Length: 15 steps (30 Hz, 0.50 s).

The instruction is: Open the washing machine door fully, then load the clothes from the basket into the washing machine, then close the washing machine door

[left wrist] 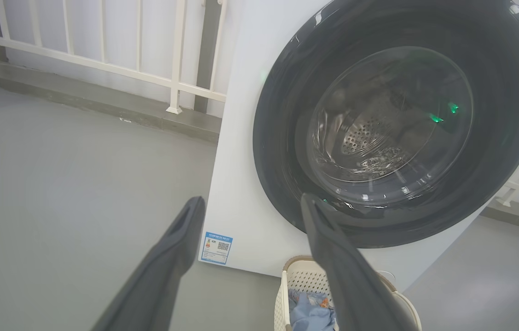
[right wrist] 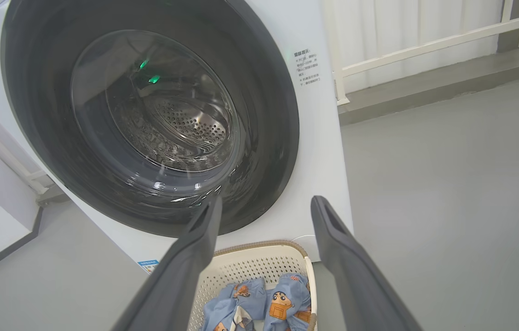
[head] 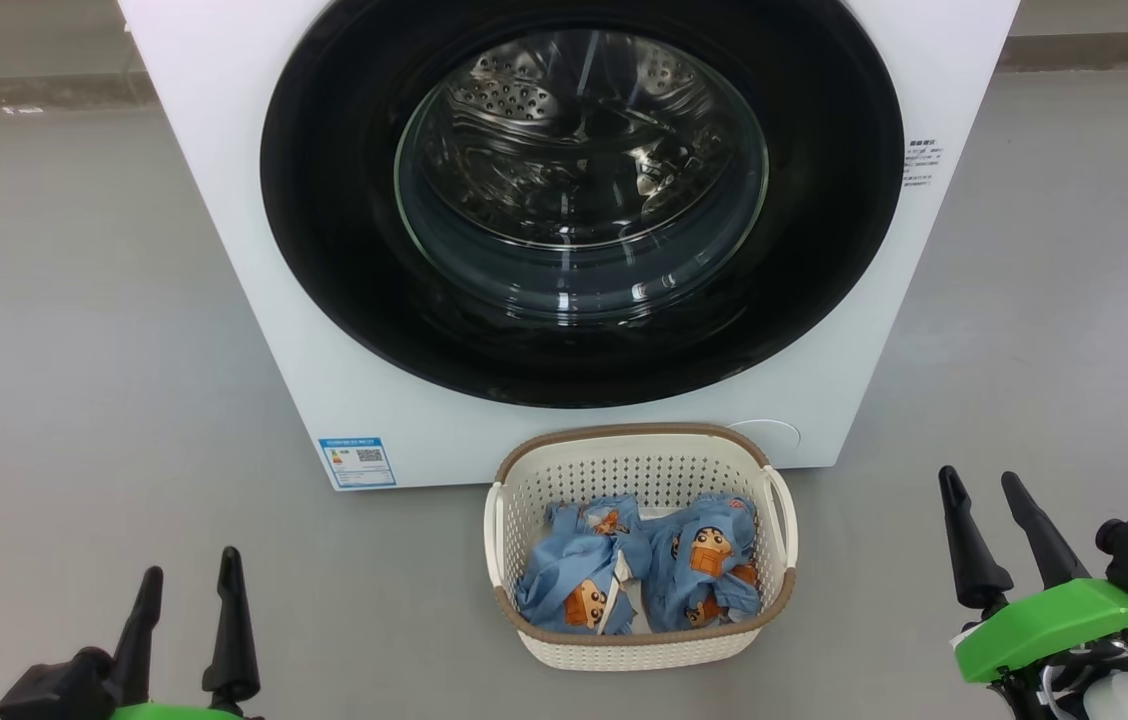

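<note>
OK, the door (head: pixel 344 250) is shut, flush on the washer (head: pixel 224 200) front and facing you square; it's round, so no long axis. It looks stiff, glossy and slippery, so I'd hook its rim, not the bulging glass (head: pixel 581 170). I can't tell where the handle or hinge side is. The basket (head: pixel 624 435) sits on the floor (head: pixel 74 350) just in front of the washer's bottom edge, long side along it, mouth up. The clothes (head: pixel 579 575) are two bundles side by side inside: soft and light, so pinch the top folds. Your left gripper (head: pixel 192 562) and right gripper (head: pixel 978 475) flank the basket, fingers spread, empty.
</note>
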Tool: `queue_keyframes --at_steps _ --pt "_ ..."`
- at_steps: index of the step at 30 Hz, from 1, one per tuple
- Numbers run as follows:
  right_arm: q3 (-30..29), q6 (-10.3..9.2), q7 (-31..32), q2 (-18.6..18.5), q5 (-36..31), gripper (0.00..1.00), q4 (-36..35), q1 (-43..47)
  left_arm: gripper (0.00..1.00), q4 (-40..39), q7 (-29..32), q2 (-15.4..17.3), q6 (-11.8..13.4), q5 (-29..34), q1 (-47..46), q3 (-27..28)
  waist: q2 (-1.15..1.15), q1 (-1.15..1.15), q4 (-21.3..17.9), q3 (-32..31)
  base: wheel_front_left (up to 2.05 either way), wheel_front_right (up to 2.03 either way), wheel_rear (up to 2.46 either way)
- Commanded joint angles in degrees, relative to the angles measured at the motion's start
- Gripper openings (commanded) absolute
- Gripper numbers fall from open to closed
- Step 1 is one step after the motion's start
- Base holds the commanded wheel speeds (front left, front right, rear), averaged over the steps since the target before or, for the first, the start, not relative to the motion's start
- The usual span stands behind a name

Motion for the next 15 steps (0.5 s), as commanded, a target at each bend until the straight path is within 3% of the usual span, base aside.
queue_keyframes --at_steps 1,15 --pt "1.3 0.40 -1.1 -1.4 -2.2 1.00 -1.1 -2.9 1.00 -0.9 -0.9 1.1 -0.2 2.1 -3.0 1.4 0.00 0.00 0.0 0.0 0.00 0.00 0.00" --pt "2.5 0.44 -3.5 -2.6 -9.3 1.00 -1.1 -3.0 1.00 0.6 -3.3 1.7 -0.2 9.6 -3.6 1.4 0.00 0.00 -0.1 -0.3 0.00 0.00 0.00"
